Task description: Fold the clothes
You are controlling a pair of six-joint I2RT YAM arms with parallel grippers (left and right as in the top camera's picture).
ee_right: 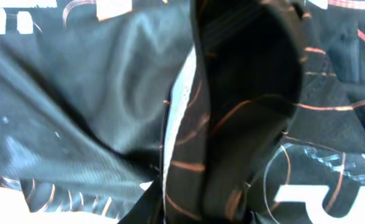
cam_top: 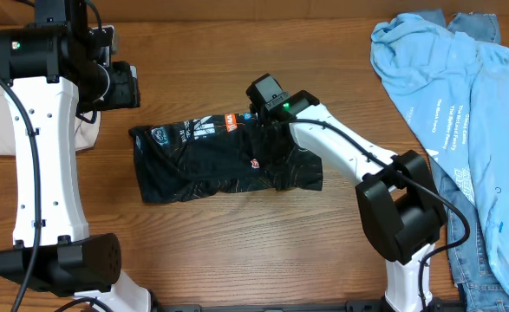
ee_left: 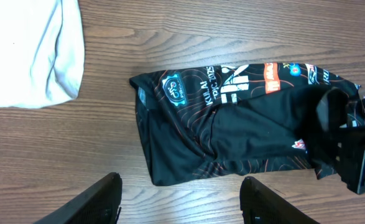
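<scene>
- Black fabric makes up the one garment being worked: a single black shirt [cam_top: 202, 165] lies near the middle of the wooden table [cam_top: 237, 251], between the two arms.
- Four pieces of cloth are in sight: the black shirt, one light blue garment [cam_top: 445, 95] at the far right, one piece of denim [cam_top: 482, 24] partly under that blue garment, and one cream cloth [ee_left: 33, 56] at the far left.
- Two arms and two claws are in view.
- From above, the shirt is gathered into a rough, creased rectangle with its long side running left to right.
- Thin orange wavy lines run across its black surface.
- A row of small coloured logos, an orange patch and large white lettering sit along its upper edge.
- A small red-and-white mark shows toward its right side.
- One plainer black layer is folded over the lower part, and its edge makes a soft ridge across the middle.
- The left gripper [ee_left: 181, 185] hangs above the table just left of the shirt, fingers spread wide with nothing between them.
- The right gripper [cam_top: 268, 114] is down on the shirt's upper right part.
- Its wrist view is filled with black cloth and a raised fold, so I cannot tell whether its jaws are parted or pinching the fabric.
</scene>
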